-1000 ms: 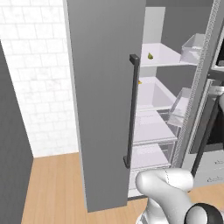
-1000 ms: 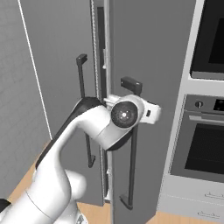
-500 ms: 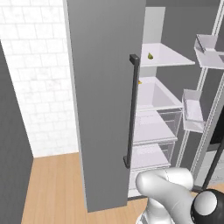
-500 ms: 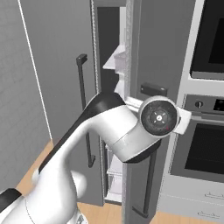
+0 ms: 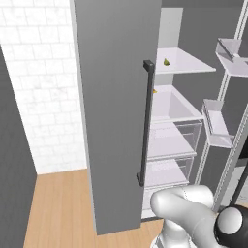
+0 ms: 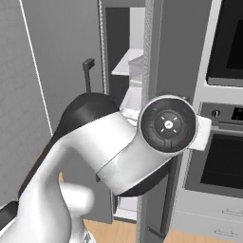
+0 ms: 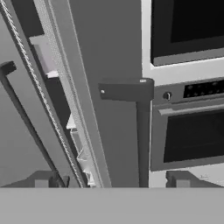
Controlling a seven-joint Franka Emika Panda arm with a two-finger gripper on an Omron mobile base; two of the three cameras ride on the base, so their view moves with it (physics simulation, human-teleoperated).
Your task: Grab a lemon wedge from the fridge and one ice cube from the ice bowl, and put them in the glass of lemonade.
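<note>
The fridge stands with only the right grey door swung open, its white shelves and clear drawers exposed. A small olive-yellow piece lies on the upper shelf, and a yellow bit peeks past the left door's edge one shelf down; I cannot tell which is the lemon wedge. In the hand view my gripper is open, its fingertips wide apart, and the right door's dark bar handle stands free between them. The ice bowl and the glass of lemonade are out of view.
The black wall oven sits right of the fridge. The closed left door with its handle stands in front on the left. Door bins hang on the right door. My wrist is at that door's edge.
The right fridge door has swung further open. My gripper has let go of its handle and opened wide, and the hand has drawn back toward the base.
</note>
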